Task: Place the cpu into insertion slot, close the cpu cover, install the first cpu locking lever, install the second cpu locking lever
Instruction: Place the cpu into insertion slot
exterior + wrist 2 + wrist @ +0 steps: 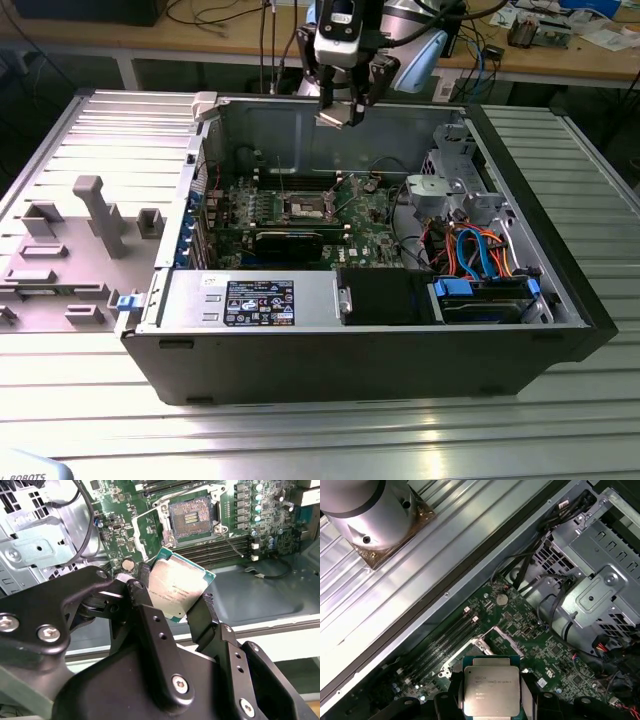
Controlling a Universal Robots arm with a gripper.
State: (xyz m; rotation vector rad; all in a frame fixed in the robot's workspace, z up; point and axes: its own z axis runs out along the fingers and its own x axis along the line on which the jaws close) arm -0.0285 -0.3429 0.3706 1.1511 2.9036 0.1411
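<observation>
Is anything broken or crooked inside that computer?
Nothing looks broken or spilled. The small square silver-topped cpu is clamped in the black gripper above the green motherboard, and the square silver-rimmed insertion slot is empty.

Lab: cable-strewn workbench (pixel 90 35), slotted aluminium table (pixel 320 440)

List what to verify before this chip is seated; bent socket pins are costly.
1. cpu gripped between the jaws by opposite edges: ok.
2. insertion slot uncovered, contacts exposed: ok.
3. cpu held above the motherboard, touching nothing else: ok.
4. cpu squarely over the insertion slot: cannot tell.
5. cpu corner marks matched to the insertion slot: cannot tell.
</observation>
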